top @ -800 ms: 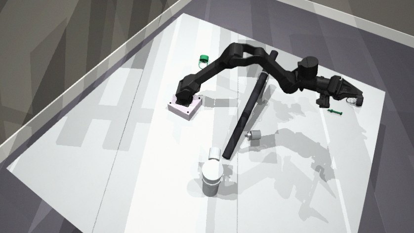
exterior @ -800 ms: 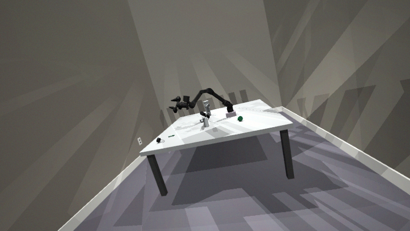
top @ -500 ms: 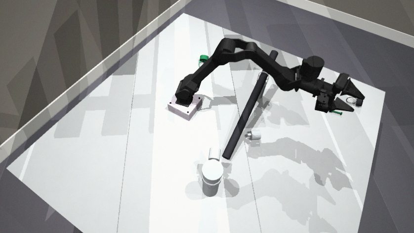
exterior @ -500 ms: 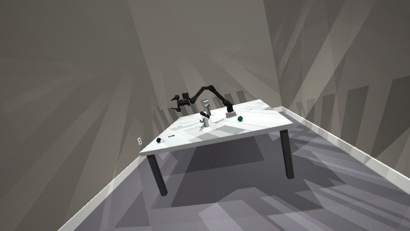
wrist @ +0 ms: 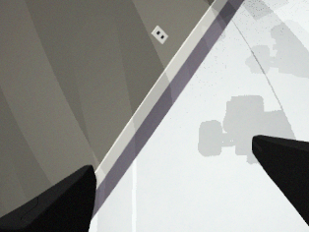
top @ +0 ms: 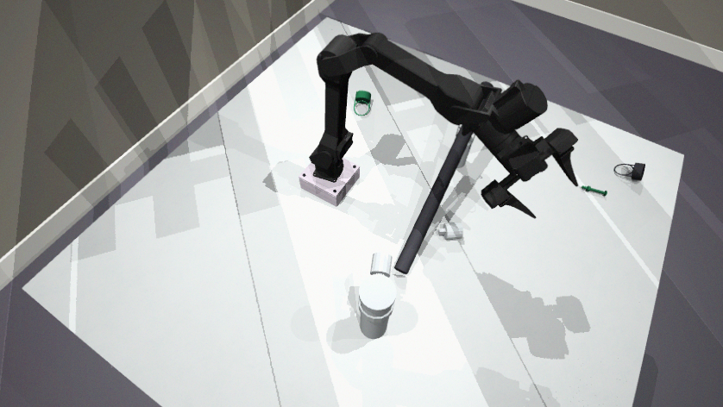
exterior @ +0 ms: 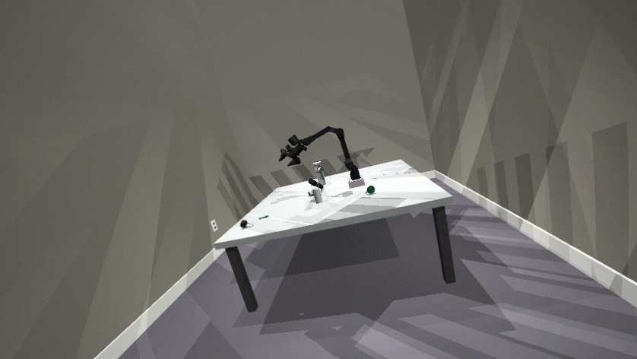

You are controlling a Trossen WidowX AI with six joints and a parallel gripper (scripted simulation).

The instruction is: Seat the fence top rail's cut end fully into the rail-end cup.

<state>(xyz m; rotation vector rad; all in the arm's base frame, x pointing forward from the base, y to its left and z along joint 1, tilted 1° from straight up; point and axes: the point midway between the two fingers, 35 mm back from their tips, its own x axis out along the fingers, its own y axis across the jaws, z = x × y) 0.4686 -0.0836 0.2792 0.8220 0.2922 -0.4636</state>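
The dark rail (top: 430,212) (exterior: 315,182) slants down toward the big post (top: 374,327) (exterior: 321,178). Its cut end is outside the light rail-end cup (top: 381,264), just to the cup's right in the top view. The cup hangs beside the post cap (top: 377,295), and the brace band (top: 375,317) is around the post just below that cap. The rail's far end and the loop cap are hidden behind the arm in the top view. My gripper (top: 555,201) (exterior: 285,162) (wrist: 177,159) is open and empty, in the air well away from the rail.
A grey fitting (top: 453,232) lies right of the rail. A green bolt (top: 595,190) (exterior: 264,217) and a black ring clamp (top: 638,171) (exterior: 243,223) lie at the right in the top view. A green ring piece (top: 362,97) (exterior: 370,189) lies behind the arm's pink base (top: 319,189) (exterior: 356,182).
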